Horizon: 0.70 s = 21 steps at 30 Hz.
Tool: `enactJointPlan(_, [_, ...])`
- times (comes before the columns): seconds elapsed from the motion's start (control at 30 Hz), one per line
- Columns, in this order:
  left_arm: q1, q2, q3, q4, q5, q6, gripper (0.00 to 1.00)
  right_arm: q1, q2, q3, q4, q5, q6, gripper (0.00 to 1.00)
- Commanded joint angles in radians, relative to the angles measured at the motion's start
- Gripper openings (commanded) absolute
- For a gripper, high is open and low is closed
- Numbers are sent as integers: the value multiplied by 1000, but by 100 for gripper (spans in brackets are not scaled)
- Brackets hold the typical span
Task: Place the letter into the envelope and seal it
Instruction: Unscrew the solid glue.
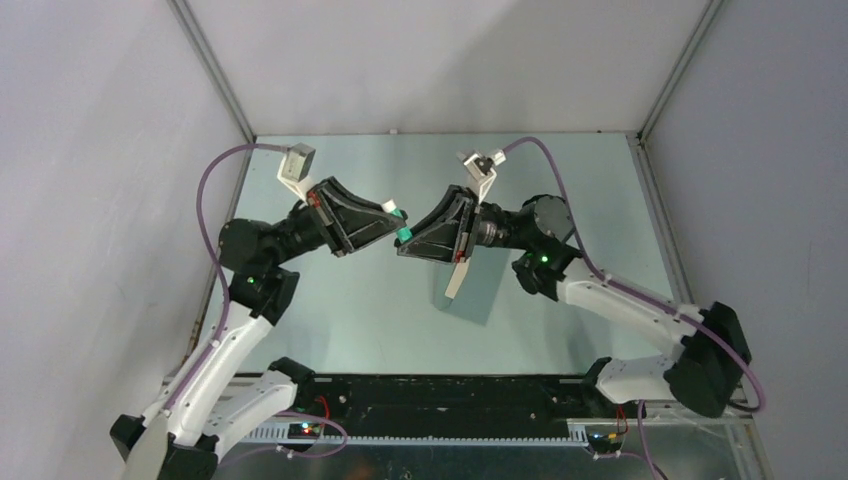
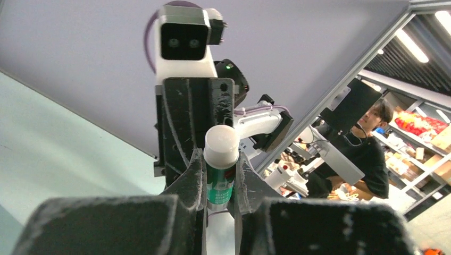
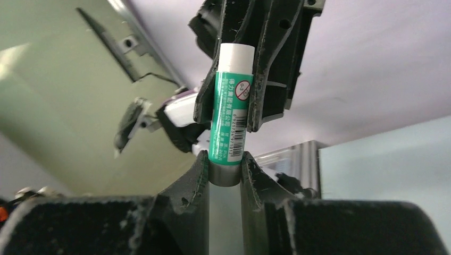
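**Glue stick held between 2 claws, above the table.**

My left claw (image 2: 219, 180) is clamped on the green body of the glue stick (image 3: 230, 106). My right claw (image 3: 226, 170) is closed narrow on its pale end, so the 2 claws sit nose to nose. The envelope (image 1: 485, 295) lies flat on the table (image 1: 350, 320) under my right arm. A narrow tan strip, likely the letter (image 1: 457, 280), shows at its left edge; I cannot tell whether it is fully inside. Judgement: the paper is thin, light and limp, and will slide or crease, so pin it flat or take a free edge. The stick is rigid and smooth. My right arm overhangs the envelope and blocks access from above.
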Motion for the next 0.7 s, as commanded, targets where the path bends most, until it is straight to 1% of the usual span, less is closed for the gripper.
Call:
enactJointPlan(0.0, [8,-25,37,74,11,-45,0,-28,104,7,570,-241,378,0])
enactJointPlan(0.03, [7,-24,36,81,11,-47,0,-31,126,8,633,-238,481,0])
enactJointPlan(0.07, [8,-23,35,84,11,-49,0,-35,169,13,735,-234,524,0])
enactJointPlan(0.1, [8,-23,36,88,10,-50,0,-34,199,26,765,-238,568,0])
enactJointPlan(0.27, [7,-23,29,108,7,-62,0,-11,243,58,774,-273,585,0])
enactJointPlan(0.4, [8,-21,12,155,6,-91,0,19,299,115,778,-314,616,0])
enactJointPlan(0.57, [8,-23,3,187,9,-105,0,37,369,166,782,-324,666,0])
enactJointPlan(0.63, [8,-27,3,187,9,-105,0,33,378,168,782,-324,675,9])
enactJointPlan(0.67, [8,-28,3,185,10,-104,0,28,377,164,781,-319,675,23])
